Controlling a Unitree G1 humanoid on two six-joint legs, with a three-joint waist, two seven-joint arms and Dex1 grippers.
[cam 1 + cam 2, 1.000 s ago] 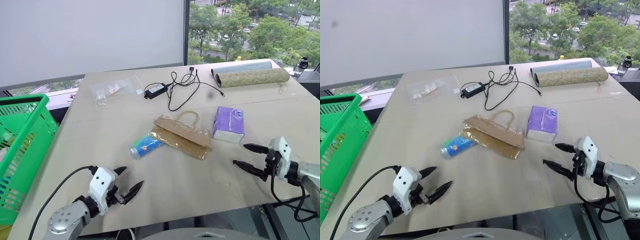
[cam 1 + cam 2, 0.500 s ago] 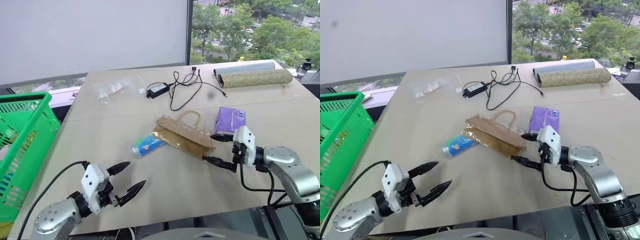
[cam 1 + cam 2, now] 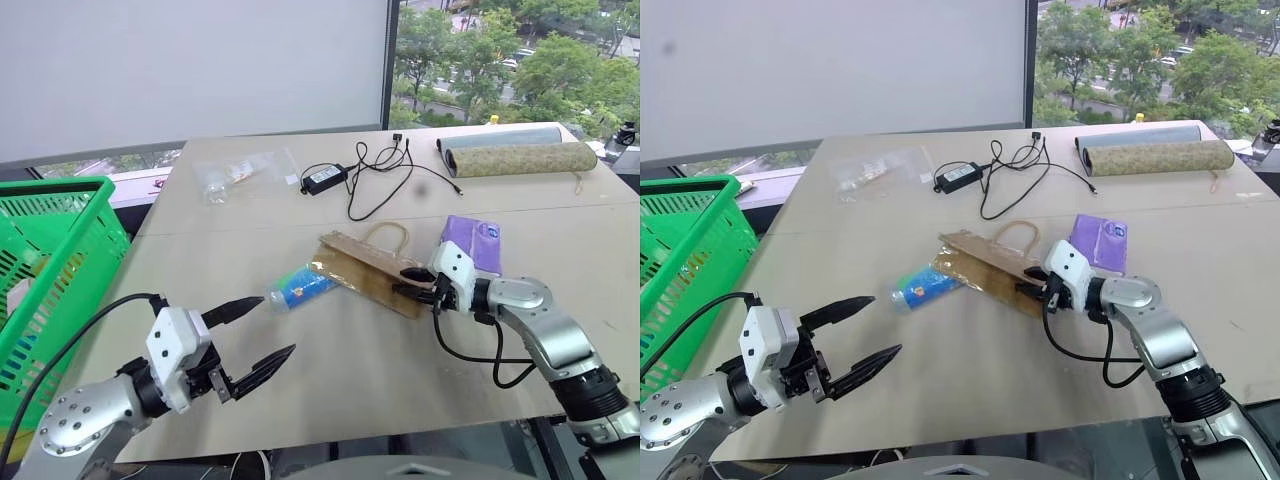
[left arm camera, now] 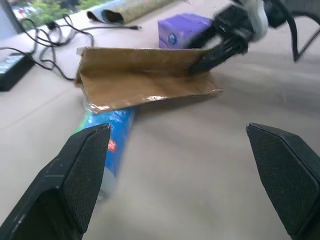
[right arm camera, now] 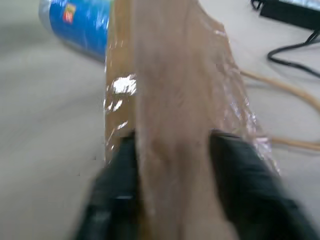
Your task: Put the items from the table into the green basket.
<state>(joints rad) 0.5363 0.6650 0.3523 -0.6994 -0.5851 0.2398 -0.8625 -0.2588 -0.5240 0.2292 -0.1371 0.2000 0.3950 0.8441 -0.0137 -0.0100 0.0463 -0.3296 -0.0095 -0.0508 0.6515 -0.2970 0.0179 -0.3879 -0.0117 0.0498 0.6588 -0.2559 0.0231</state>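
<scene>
Right gripper (image 3: pixel 412 284) pinches brown bag (image 3: pixel 368 273) edge: light, floppy, crinkly; left gripper (image 3: pixel 252 333) gapes, empty.

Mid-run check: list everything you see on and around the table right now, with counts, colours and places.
Brown bag: 1, brown with loop handles, table centre, one end over the cylinder.
Blue-and-white cylinder pack: 1, left of the bag.
Tissue pack: 1, purple, right of the bag.
Clear plastic pouch: 1, transparent, far left of table.
Power adapter with cable: 1, black, far centre.
Rolled mats: 2, grey and olive, far right.
Green basket: 1, left of the table.
Left gripper: open, above the near left table edge.
Right gripper: fingers on either side of the bag's right end.
</scene>
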